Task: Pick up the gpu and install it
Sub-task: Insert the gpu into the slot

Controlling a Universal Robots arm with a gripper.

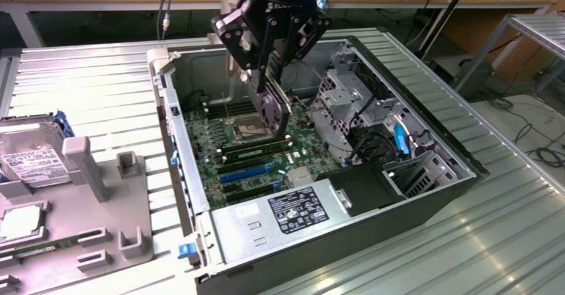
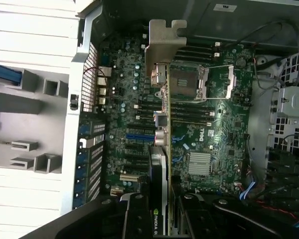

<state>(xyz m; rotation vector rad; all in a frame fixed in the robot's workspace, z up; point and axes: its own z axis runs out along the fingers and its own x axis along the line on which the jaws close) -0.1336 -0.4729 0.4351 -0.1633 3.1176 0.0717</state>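
Clamped on the long upper edge of the gpu [image 1: 274,110], the gripper [image 1: 264,73] hangs over the open computer case [image 1: 424,129], its fingers closed against the card's two faces. The card hangs below the fingers, on edge, its long axis roughly level above the motherboard [image 1: 256,169] rather than pointing steeply down at it. In the wrist view the gripper [image 2: 163,204] looks down on the long edge of the gpu [image 2: 158,169]: the dark face with its logo sits nearest the fingers, and the silver end bracket [image 2: 164,45] is at the far end.

That end hovers near the processor socket [image 1: 250,131] and the memory slots [image 1: 251,151]; whether it touches the board cannot be told. The blue expansion slot [image 1: 243,174] lies nearer the exterior camera than the card, between it and the labelled power supply [image 1: 292,212]. Seen from the wrist, the blue expansion slot [image 2: 139,135] runs crosswise to the card's thin edge, so card and slot appear out of line, and the card looks not yet seated.

On the exterior view's left, well apart from the case, a grey fixture [image 1: 88,196] stands beside a hard drive [image 1: 31,163].
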